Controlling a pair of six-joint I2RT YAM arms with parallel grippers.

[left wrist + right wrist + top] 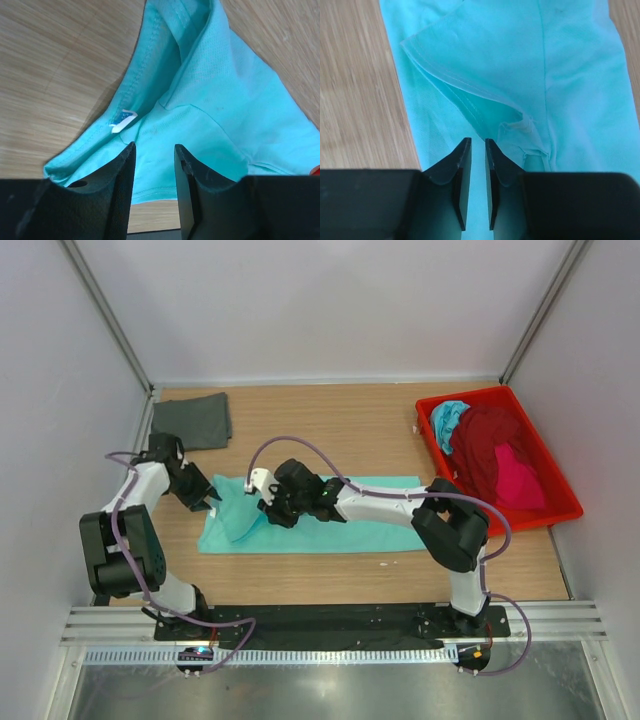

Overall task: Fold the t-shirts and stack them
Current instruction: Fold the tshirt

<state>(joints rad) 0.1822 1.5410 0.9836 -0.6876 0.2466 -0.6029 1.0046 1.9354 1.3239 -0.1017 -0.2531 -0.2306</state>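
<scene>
Far left, at the back of the tabletop [330, 430]: dark grey t-shirt [190, 421], folded into a flat rectangle, well apart from everything else.

Just in front of it: left gripper [210, 500], angled down at the left end of the mint green t-shirt [330, 535]. From the left wrist view, 2 black fingers [120, 170] parted, with nothing clamped between them and mint cloth visible through the gap. Just beyond the tips: collar [145, 75] with a small white label [122, 120].

Centre: mint green t-shirt spread lengthwise on the tabletop, its left part doubled over in a loose flap [235, 520].

Over that left part: right gripper [266, 504], reaching across from the right arm. Near the left gripper, apart from it. From the right wrist view, fingers [460, 170] set at a narrow slit beside a hemmed sleeve edge [450, 80], with mint showing in the slit. Not pinching cloth, merely above it.

Right: red tray [470, 393] holding 3 bunched shirts. Turquoise t-shirt [450, 420] at the back left, maroon t-shirt [490, 440] in the middle, pink t-shirt [518, 478] at the front right.
</scene>
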